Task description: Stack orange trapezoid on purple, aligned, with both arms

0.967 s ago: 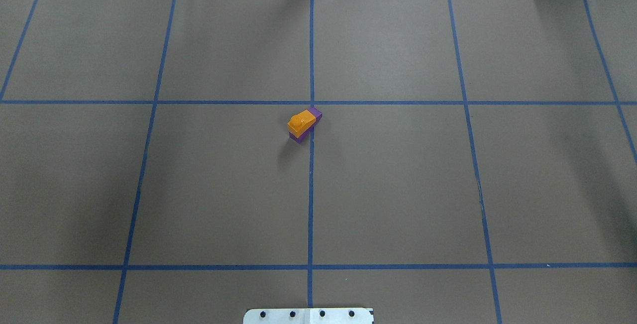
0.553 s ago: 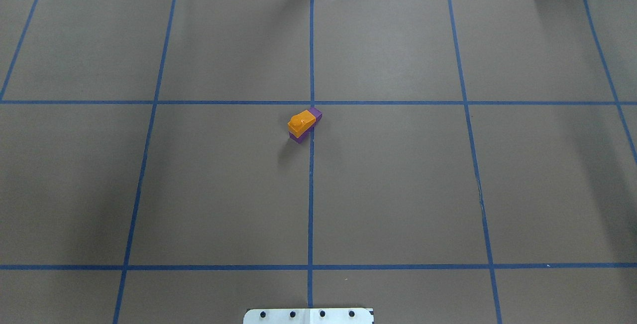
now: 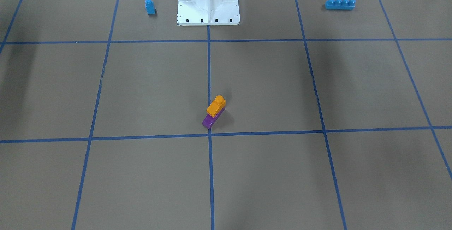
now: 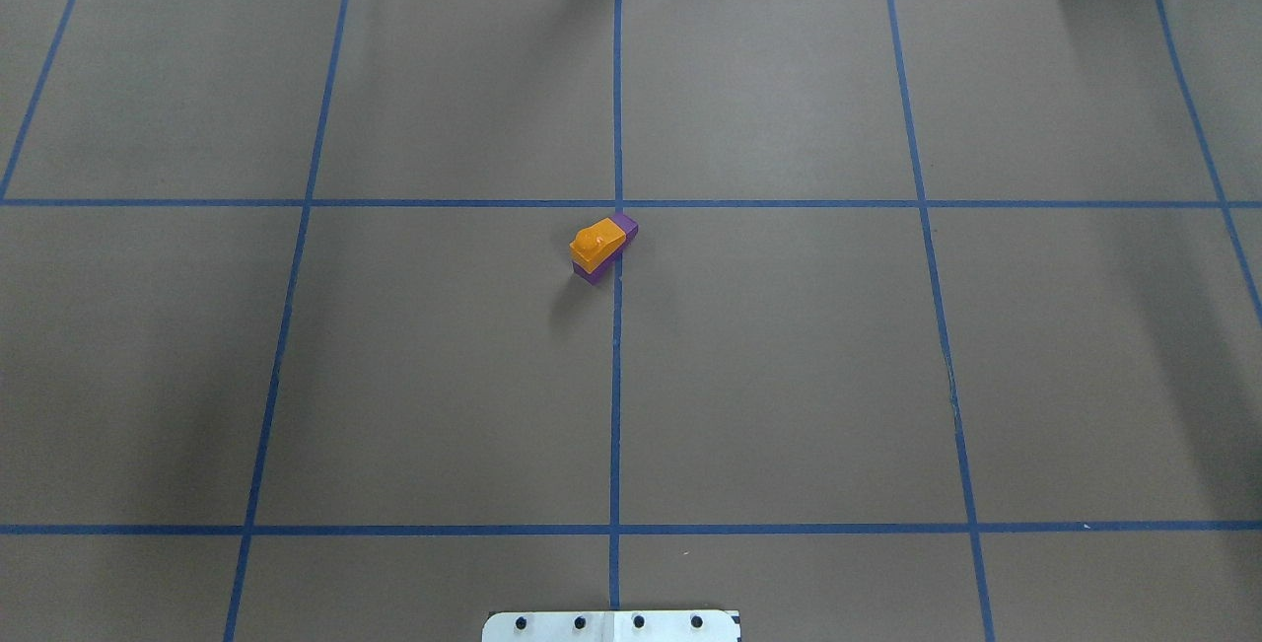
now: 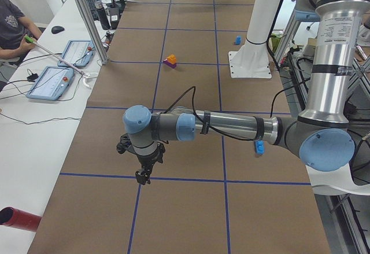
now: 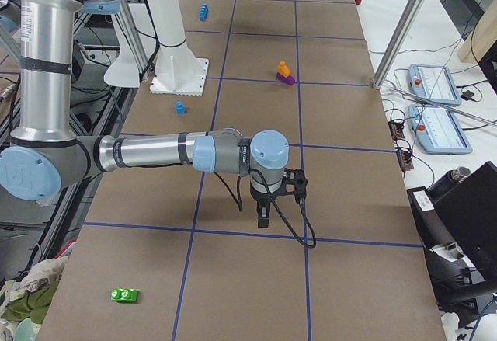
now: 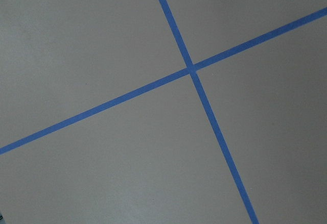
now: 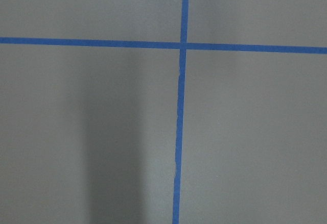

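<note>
The orange trapezoid (image 4: 595, 245) sits on top of the purple block (image 4: 625, 224) near the table's middle, stud up, with the purple's low end sticking out. The stack also shows in the front view, orange (image 3: 216, 106) on purple (image 3: 209, 121). No gripper is near the stack. My left gripper (image 5: 140, 176) hangs over the table's left end, seen only in the exterior left view. My right gripper (image 6: 262, 218) hangs over the right end, seen clearly only in the exterior right view. The left one is open; I cannot tell whether the right one is open or shut. The wrist views show only paper and blue tape lines.
A small blue one-stud block (image 3: 150, 6) and a blue four-stud brick (image 3: 339, 4) lie either side of the white robot base (image 3: 208, 0). A green block (image 6: 124, 295) lies at the right end. Control tablets (image 5: 55, 82) and a seated person are beside the table.
</note>
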`<state>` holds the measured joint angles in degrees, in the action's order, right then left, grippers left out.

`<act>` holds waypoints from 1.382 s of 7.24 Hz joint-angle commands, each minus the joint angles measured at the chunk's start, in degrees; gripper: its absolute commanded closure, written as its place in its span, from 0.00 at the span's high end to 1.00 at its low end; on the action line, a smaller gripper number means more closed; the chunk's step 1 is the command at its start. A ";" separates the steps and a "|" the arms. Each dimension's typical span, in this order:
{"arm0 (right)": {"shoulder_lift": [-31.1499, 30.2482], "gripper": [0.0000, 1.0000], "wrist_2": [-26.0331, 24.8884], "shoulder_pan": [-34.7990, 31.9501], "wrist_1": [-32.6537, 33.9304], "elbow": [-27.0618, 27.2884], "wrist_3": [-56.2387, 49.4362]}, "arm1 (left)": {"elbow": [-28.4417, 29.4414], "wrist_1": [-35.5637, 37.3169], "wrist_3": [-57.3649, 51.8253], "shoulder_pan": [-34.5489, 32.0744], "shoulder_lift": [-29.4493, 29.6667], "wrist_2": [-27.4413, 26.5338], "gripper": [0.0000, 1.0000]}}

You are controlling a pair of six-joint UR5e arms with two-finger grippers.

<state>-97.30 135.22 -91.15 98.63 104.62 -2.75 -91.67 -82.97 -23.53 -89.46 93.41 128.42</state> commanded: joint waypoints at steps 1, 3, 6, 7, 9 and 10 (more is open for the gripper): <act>-0.43 1.00 0.13 -0.43 0.16 0.41 0.03 | -0.53 0.09 1.02 -0.10 -0.69 0.08 1.00; -0.08 1.00 0.13 -0.34 -0.02 0.24 0.12 | -3.93 -0.26 8.65 -0.19 -3.74 3.67 1.00; 0.36 1.00 0.04 -0.34 -0.10 -0.11 0.29 | -5.19 -0.44 15.43 -0.19 -4.11 3.86 1.00; 0.36 1.00 0.04 -0.34 -0.10 -0.11 0.29 | -4.67 -0.70 15.62 -0.10 -4.03 3.86 1.00; 0.36 1.00 -0.31 -0.34 -0.19 -0.46 0.29 | -4.49 -0.70 15.71 -0.10 -3.85 3.86 1.00; 0.36 1.00 -0.31 -0.34 -0.19 -0.90 0.29 | -4.49 -0.70 15.80 -0.10 -3.76 3.86 1.00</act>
<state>-96.95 135.01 -91.50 98.47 104.17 -2.46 -96.22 -83.65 -7.87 -89.57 89.54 132.27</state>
